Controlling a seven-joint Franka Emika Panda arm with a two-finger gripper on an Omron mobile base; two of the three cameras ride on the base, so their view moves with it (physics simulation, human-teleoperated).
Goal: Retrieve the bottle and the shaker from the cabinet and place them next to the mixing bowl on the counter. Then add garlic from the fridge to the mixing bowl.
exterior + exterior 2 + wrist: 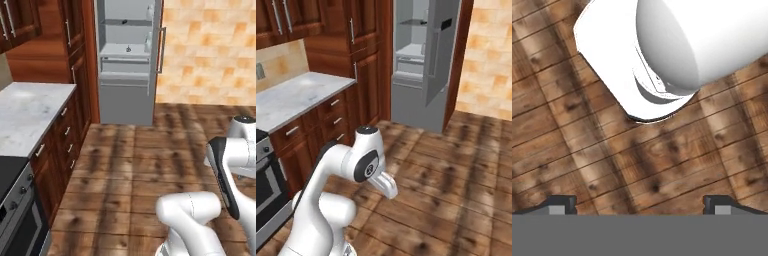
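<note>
The fridge [125,100] [416,107] stands ahead across the wood floor with its door [438,55] swung open, showing pale shelves and a drawer. A few small items sit on its shelves [128,48], too small to tell whether any is garlic. The marble counter [30,110] [296,95] runs along the left. The bottle, the shaker and the mixing bowl are out of view. My gripper [640,205] points down at the floor planks, open, its fingertips [559,204] far apart with nothing between them.
Reddish-brown wall cabinets [15,20] [286,20] hang shut above the counter, with a tall wood unit [75,50] beside the fridge. A stove [10,200] [263,175] adjoins the counter's near end. A tiled wall [210,50] backs the open floor on the right.
</note>
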